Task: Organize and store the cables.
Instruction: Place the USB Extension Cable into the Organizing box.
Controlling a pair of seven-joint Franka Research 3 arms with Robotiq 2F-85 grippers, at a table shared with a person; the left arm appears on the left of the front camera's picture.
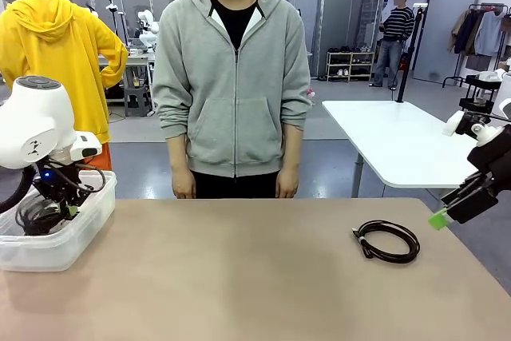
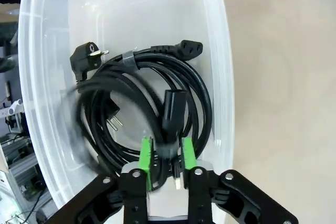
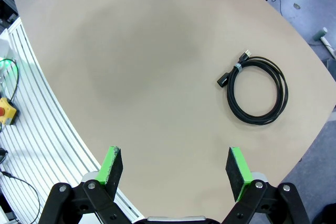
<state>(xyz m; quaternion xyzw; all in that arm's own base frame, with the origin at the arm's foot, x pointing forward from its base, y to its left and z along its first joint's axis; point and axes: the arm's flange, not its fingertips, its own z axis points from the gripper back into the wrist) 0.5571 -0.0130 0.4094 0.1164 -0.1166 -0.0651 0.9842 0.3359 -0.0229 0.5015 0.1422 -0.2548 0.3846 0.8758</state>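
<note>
On the tabletop point(image 1: 239, 293), one coiled cable point(image 1: 363, 243) lies flat just left of the right gripper point(image 1: 437, 220), jaws wide; that arm is nearer. Inside the bin point(image 2: 47, 19), the left gripper point(image 2: 167, 153) has its jaws astride stored cables point(image 2: 173, 109); whether clamped, cannot tell.

Cables point(image 2: 142, 103) in bin point(image 1: 56, 249) on table point(image 1: 239, 285), L edge; lone cable coil point(image 1: 387, 241) R of center; person point(image 1: 231, 77) behind.
</note>
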